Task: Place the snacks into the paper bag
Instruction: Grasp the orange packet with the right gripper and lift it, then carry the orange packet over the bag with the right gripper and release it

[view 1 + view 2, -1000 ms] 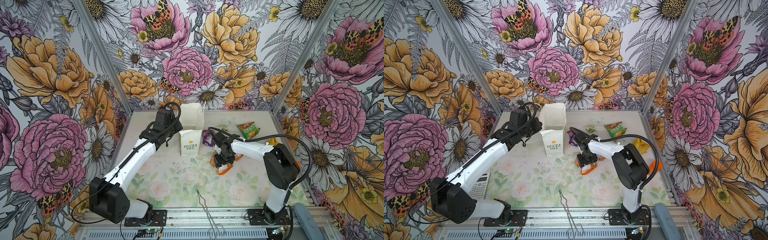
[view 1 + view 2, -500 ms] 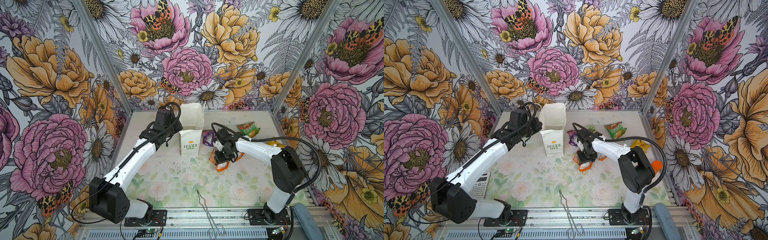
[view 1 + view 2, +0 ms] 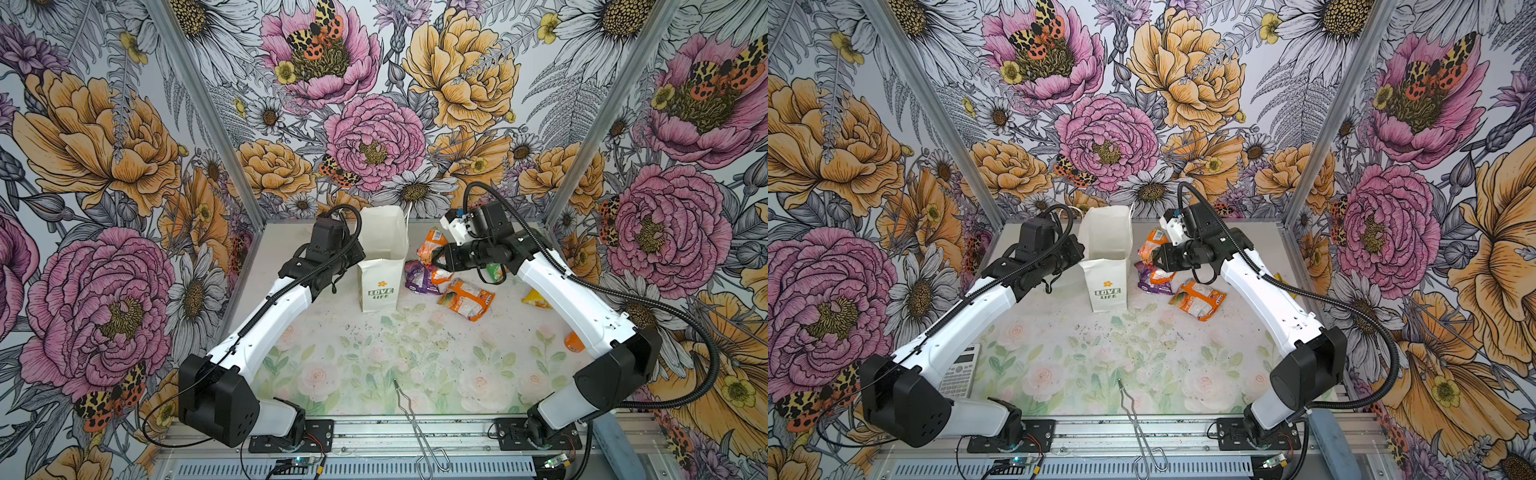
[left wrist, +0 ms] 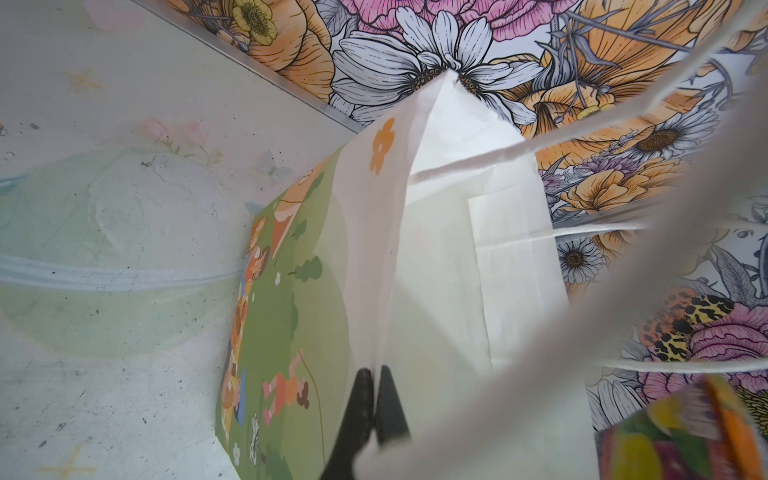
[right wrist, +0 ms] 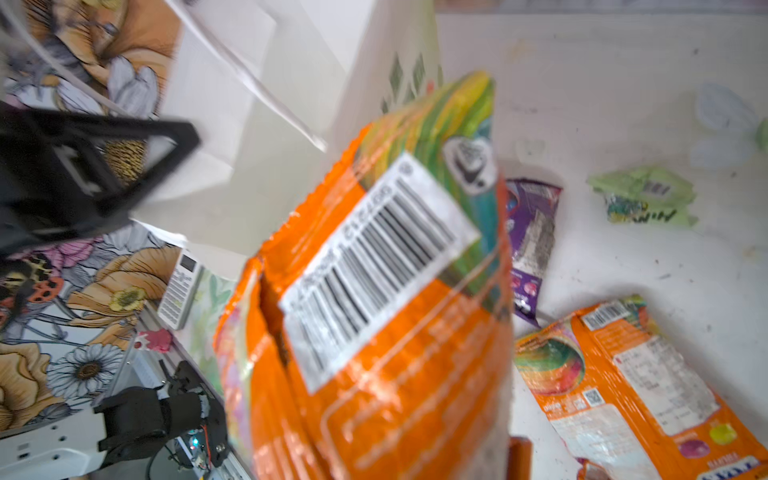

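- Paper bag (image 3: 380,266) stands upright at the back middle of the counter (image 3: 374,357), between the two arms. Its mouth is open and the "LOVE LIFE" face is toward the front. It reads the same in both top views (image 3: 1106,266).
- Left fingers (image 4: 360,411) are pressed together on the bag's top rim, with the paper pinched between them on the side facing the left arm. A string handle (image 4: 498,374) runs blurred across the left wrist view.
- Right fingers (image 3: 439,257) are closed onto the lifted orange packet (image 3: 430,245), which hangs clear of the counter just beside the bag's right side.
- In the right wrist view that packet (image 5: 374,311) fills the frame, barcode label showing, with the bag's white wall (image 5: 257,104) beyond it. The packet hides most of the fingers there.
- Purple packet (image 3: 417,276) lies flat on the counter under the lifted one.
- Second orange packet (image 3: 467,297) lies flat just beside the purple one, further from the bag.
- Green-and-orange packet (image 3: 494,272) is partly hidden behind the right arm.
- Yellow packet (image 3: 536,298) shows at the arm's far side.
- Small green packet (image 5: 644,195) lies apart from the others, crumpled.
- Orange bottle (image 3: 574,343) sits near the right wall.
- Calculator (image 3: 960,370) lies beside the left arm.
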Tool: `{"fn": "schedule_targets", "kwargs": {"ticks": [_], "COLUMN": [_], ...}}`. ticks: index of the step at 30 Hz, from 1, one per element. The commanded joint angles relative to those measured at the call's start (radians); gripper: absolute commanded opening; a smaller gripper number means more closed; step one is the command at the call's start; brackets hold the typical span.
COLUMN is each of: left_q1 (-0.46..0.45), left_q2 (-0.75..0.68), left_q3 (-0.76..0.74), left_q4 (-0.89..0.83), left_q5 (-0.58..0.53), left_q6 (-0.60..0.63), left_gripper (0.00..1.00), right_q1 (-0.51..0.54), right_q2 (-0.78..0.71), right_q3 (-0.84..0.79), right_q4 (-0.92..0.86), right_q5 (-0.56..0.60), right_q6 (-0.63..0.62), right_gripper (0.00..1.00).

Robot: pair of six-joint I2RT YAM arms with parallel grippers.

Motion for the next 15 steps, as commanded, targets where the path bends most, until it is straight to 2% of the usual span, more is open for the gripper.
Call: {"fn": "schedule_targets", "kwargs": {"ticks": [1,10,15], "left_q1": [0.01,0.009,0.007], "left_q2": [-0.034,-0.037,-0.036], "left_q3": [-0.018,-0.03,-0.032], "left_q4": [0.031,0.052,0.059], "left_q5": [0.024,0.029,0.029], "left_q6": [0.011,-0.004,-0.01], "left_gripper": [0.0,0.0,0.0], "right_q1": [0.004,0.047,0.107], "right_q2": [-0.01,0.098,0.202], "right_q3": [0.133,0.417,0.568], "right_q4": [0.022,0.131,0.139], "right_q5": [-0.084,-0.134,-0.056], "right_q6": [0.023,0.094,0.103], "right_gripper": [0.08,0.0,0.0]}}
